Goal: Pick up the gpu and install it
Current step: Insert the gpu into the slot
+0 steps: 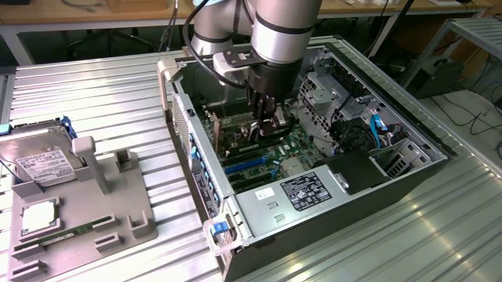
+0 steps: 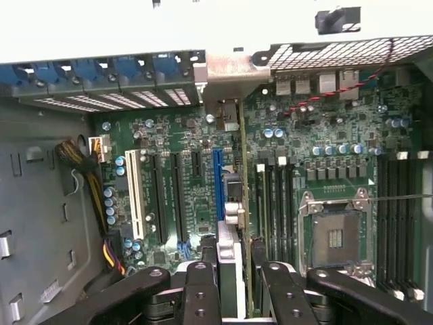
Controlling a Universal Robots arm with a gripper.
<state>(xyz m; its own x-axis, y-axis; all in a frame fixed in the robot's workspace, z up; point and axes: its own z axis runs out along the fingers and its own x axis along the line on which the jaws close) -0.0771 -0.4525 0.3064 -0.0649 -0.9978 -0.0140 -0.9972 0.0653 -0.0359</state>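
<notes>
We find the gpu (image 2: 232, 254), a thin light grey card seen edge-on in the wrist view, standing upright between the black fingers (image 2: 201, 294) of the hand (image 2: 237, 301), which is clamped on it from both sides. The card runs just beside the long blue slot (image 2: 216, 179) of the green motherboard (image 2: 183, 128), its far end near the perforated silvery rear wall (image 2: 331, 54). We cannot tell whether its lower edge sits in a slot.

That view also gives us a white slot (image 2: 135, 196), a square metal-framed processor socket (image 2: 335, 237) and a row of blue clips (image 2: 101, 71) along the rear wall.

The exterior view shows the wider scene. The grey arm (image 1: 283, 29) reaches down into an open black tower case (image 1: 314, 252) lying on its side. The case holds the motherboard, a grey power supply box with a black label (image 1: 302, 194) and blue cables (image 1: 377, 126).

At the exterior view's left, well apart from the case, a grey moulded holder (image 1: 117, 200) carries a silver boxy hard drive with a white label (image 1: 39, 161) (propped at a tilt), a square silver chip (image 1: 37, 217) and a narrow green memory stick (image 1: 74, 232).

Everything rests on a ribbed metal tabletop (image 1: 117, 94). Wooden benches (image 1: 79, 14) stand behind it, and cables trail on the floor (image 1: 471, 117) at the exterior view's right.
</notes>
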